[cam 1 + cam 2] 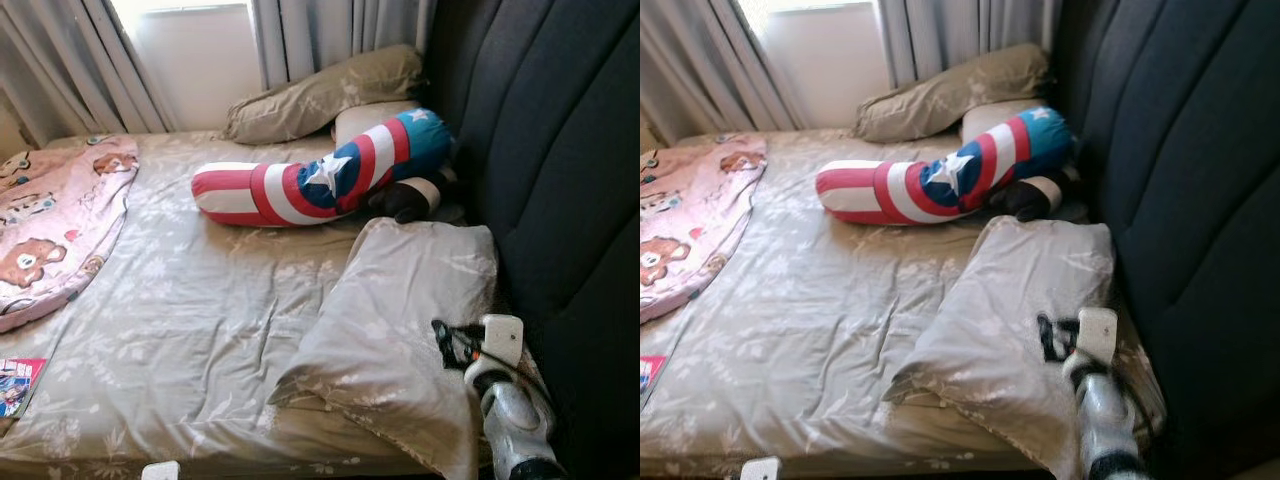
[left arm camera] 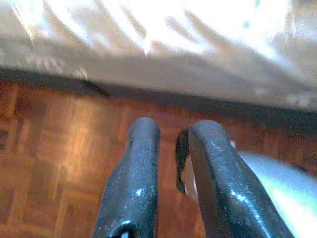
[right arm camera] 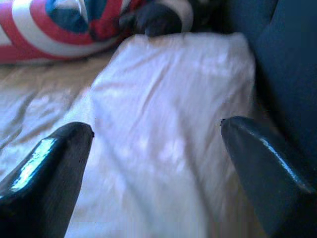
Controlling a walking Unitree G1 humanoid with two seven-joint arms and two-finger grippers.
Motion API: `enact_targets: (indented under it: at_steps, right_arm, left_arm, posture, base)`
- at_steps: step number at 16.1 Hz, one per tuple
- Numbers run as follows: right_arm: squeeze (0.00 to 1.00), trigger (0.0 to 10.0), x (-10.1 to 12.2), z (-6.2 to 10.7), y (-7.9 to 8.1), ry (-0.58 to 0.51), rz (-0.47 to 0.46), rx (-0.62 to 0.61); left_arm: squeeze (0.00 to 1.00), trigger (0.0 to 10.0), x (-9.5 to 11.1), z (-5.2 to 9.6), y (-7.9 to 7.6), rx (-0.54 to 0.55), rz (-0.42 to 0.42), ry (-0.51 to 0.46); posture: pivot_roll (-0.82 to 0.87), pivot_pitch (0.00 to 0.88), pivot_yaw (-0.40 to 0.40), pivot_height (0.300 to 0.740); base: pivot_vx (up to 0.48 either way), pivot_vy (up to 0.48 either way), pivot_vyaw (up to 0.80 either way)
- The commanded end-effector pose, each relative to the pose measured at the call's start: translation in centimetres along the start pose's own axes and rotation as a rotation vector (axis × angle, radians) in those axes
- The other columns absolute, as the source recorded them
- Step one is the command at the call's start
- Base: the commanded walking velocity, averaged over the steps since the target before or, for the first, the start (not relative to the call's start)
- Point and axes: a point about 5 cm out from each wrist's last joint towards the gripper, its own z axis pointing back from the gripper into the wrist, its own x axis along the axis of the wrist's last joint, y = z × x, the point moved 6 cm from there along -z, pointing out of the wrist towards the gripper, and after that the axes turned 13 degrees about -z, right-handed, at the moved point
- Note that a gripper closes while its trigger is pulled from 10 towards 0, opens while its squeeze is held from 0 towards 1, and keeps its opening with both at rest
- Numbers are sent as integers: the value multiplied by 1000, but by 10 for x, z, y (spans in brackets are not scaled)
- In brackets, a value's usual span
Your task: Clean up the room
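I am holding my right gripper (image 3: 156, 134) with its fingers (image 3: 47, 168) spread wide, gripping nothing, hovering just above the grey pillow (image 1: 400, 330) that is lying near the bed's (image 1: 180, 330) headboard edge, at the corner closest to me. My right arm is reaching in over that corner, beside the dark padded headboard (image 1: 560, 170). My left gripper (image 2: 173, 148) is hanging low beside the bed's near edge, its fingers (image 2: 136, 173) almost together with only a narrow gap, holding nothing, over the wooden parquet floor (image 2: 54, 163). Beyond the grey pillow, a long red, white and blue star cushion (image 1: 320, 180) is curving across the bed toward the headboard, touching a dark plush thing (image 1: 405, 200) at its end. At the far corner by the curtains (image 1: 310, 40), an olive pillow (image 1: 320, 95) is leaning on a pale one. A pink bear-print blanket (image 1: 55, 225) is draping over the bed's left edge, and a colourful booklet (image 1: 18, 385) is lying at the near left corner. The wrinkled middle of the sheet is giving open room between blanket and pillows.
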Motion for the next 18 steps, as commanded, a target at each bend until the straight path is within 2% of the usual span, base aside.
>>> enact_targets:
  at_steps: [1, 2, 3, 4, 5, 6, 9, 10, 13, 16, 18]
  right_arm:
    - [0, 10000, -2, 2, 1, -8, -16, 0]
    - [0, 10000, -11, 9, -6, 5, -19, -18]
    - [0, 10000, -12, 10, -7, 7, -18, -22]
    - [0, 10000, -16, 15, -11, 8, -4, -25]
    - [0, 10000, -16, 17, -13, 3, -4, -29]
    - [0, 10000, -11, 16, -10, -12, 18, -2]
    - [0, 10000, 5, 12, -5, -62, 40, 42]
    - [0, 10000, 17, 11, -2, -105, 41, 59]
    - [0, 10000, 16, 12, -9, -120, 11, -2]
    - [0, 10000, 18, 12, -11, -133, 1, -28]
    - [0, 10000, 20, 12, -9, -135, 11, -20]
  left_arm:
    - [0, 10000, 59, -9, 3, 42, -29, -201]
    - [0, 10000, 97, -4, 16, 99, 0, -370]
    - [0, 10000, 102, -3, 19, 115, -7, -397]
    - [0, 10000, 142, 9, 27, 155, -24, -564]
    - [0, 10000, 169, 20, 27, 159, -43, -672]
    - [0, 10000, 194, 29, 19, 112, -61, -771]
    - [0, 10000, 202, 38, 7, 48, -69, -825]
    - [0, 10000, 203, 44, 8, 52, -49, -832]
    - [0, 10000, 205, 43, 13, 70, 7, -810]
    - [0, 10000, 212, 44, 3, 29, -58, -820]
    - [0, 10000, 215, 46, 4, 31, -68, -821]
  posture:
    - [-17, 0, 33, 740]
    - [-15, 0, 30, 740]
    - [-14, 0, 30, 740]
    - [-9, 0, 23, 740]
    - [-6, 0, 21, 740]
    - [-2, 0, 21, 740]
    - [-31, 0, 36, 740]
    - [-22, 0, 33, 740]
    - [-7, 0, 26, 740]
    - [-11, 0, 35, 740]
    - [-18, 0, 39, 740]
  base:
    - [0, 0, 0]
    - [0, 0, 0]
    - [0, 0, 0]
    - [0, 0, 0]
    - [0, 0, 0]
    - [0, 0, 0]
    - [0, 0, 0]
    - [0, 0, 0]
    - [0, 0, 0]
    - [0, 0, 0]
    - [0, 0, 0]
